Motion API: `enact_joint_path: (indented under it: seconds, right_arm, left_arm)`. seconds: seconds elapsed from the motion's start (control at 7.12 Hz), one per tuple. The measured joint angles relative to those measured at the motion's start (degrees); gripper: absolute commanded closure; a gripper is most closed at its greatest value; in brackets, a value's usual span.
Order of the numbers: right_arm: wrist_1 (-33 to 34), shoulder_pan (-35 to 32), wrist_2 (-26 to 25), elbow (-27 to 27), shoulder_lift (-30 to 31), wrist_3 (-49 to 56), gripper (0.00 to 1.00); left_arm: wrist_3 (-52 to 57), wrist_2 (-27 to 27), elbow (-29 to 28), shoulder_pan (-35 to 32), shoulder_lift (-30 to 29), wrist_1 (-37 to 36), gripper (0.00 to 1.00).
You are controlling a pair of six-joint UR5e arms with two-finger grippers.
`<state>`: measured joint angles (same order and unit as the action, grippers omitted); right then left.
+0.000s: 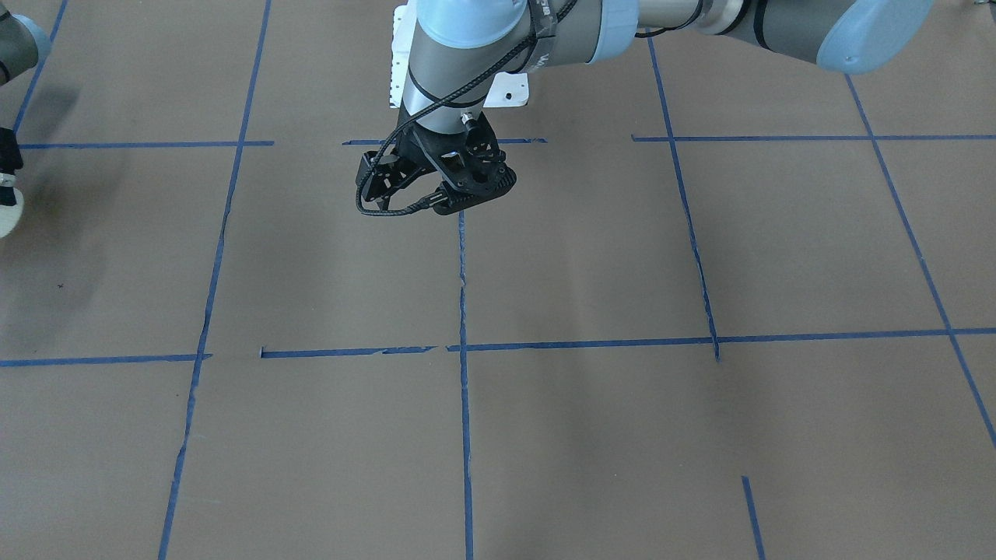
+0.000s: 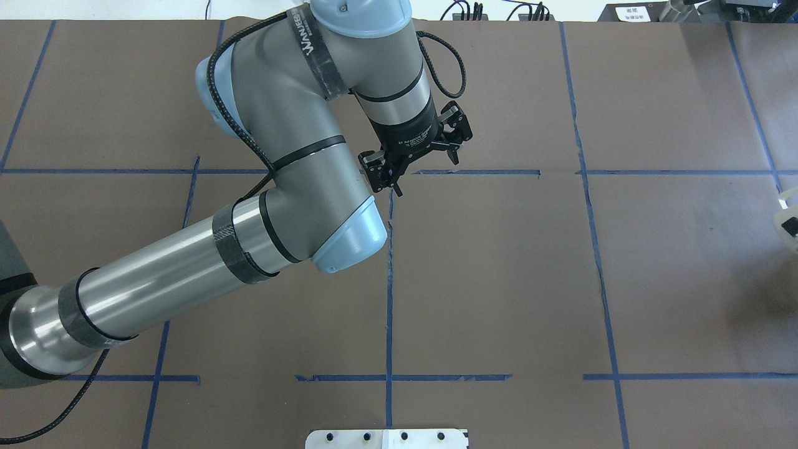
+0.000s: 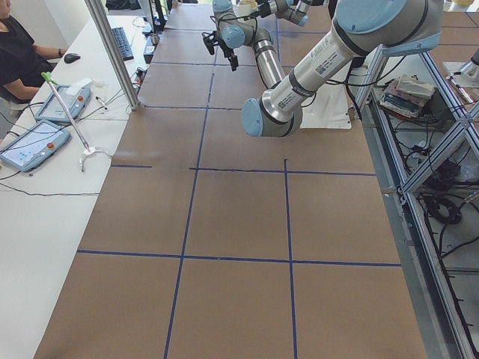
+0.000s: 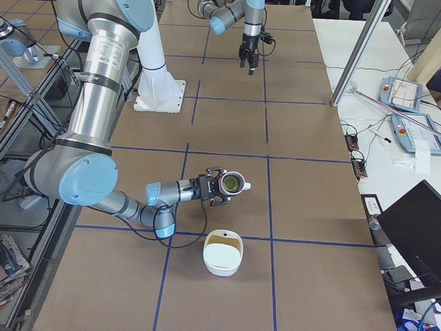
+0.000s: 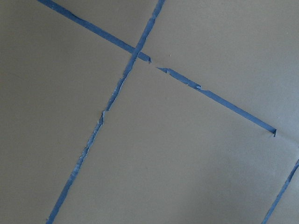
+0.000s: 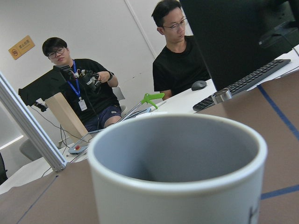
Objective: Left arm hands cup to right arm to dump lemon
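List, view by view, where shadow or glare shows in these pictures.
Front-facing view: a soft grey shadow lies on the table near the view's left edge. Overhead view: bright glare streaks the silver tube of the left arm. Right wrist view: the cup looms large, its inside shaded grey.

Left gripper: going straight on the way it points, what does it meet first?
The left gripper points down; it would probably meet only the table, near crossing blue tape.
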<state>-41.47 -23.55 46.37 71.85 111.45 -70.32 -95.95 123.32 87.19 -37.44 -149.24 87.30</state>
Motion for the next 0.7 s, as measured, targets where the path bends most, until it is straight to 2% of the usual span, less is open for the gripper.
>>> enact_joint_path:
  seconds: [0.28,0.7]
  right_arm:
    - [-2.0,-1.7,-0.1,-2.8,2.0,-12.5,0.85]
    - [-3.4,-4.4,0.0,-3.3,1.4,-32.8,0.84]
  left_arm:
    - [0.0,-0.2,0.0,0.0,0.0,0.1,0.0]
    - [0.0,-0.8,0.0,0.0,0.0,0.1,0.0]
